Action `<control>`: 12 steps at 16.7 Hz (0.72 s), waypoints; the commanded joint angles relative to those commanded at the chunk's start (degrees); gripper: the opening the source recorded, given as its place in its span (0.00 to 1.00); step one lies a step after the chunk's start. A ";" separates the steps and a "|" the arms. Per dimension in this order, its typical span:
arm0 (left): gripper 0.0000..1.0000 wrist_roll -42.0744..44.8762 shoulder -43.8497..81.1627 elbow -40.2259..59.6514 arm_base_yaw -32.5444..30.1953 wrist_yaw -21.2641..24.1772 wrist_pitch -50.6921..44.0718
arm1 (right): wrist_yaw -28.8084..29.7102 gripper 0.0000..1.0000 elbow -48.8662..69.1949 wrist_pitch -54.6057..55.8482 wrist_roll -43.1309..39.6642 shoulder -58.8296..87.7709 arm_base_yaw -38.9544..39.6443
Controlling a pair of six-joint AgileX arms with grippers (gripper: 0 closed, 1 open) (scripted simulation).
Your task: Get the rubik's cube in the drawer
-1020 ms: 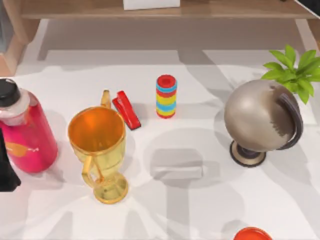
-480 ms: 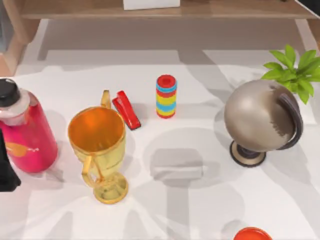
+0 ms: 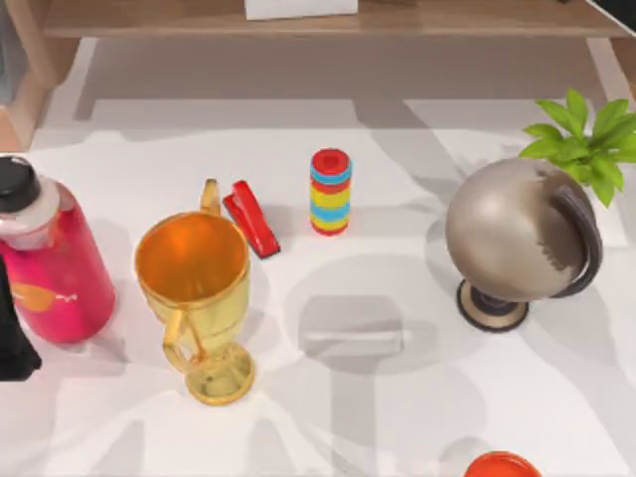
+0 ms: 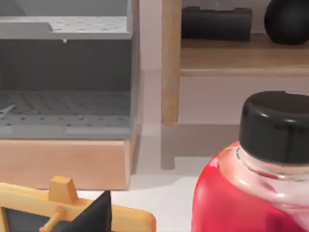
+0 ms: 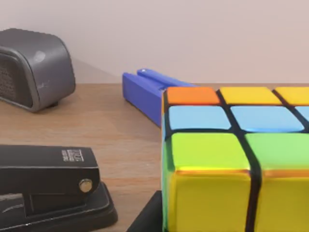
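Cube close before right wrist camera, on wooden shelf, beside black stapler and blue stapler; grey speaker behind. Right gripper grip: cannot tell. Left arm at tabletop left edge by red bottle; gripper state: cannot tell. Open grey drawer ahead in left wrist view.

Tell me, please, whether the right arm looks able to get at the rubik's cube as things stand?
Probably yes: in the right wrist view the rubik's cube sits close ahead on the wooden shelf, with nothing between; the black stapler lies off to one side.
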 joint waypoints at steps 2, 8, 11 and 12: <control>1.00 0.00 0.00 0.00 0.00 0.00 0.00 | 0.00 0.00 0.00 0.00 0.00 0.00 0.00; 1.00 0.00 0.00 0.00 0.00 0.00 0.00 | -0.14 0.00 0.10 0.01 0.14 -0.14 0.21; 1.00 0.00 0.00 0.00 0.00 0.00 0.00 | -2.07 0.00 1.16 1.21 0.78 -1.46 0.28; 1.00 0.00 0.00 0.00 0.00 0.00 0.00 | -2.74 0.00 1.33 1.88 0.86 -1.98 0.24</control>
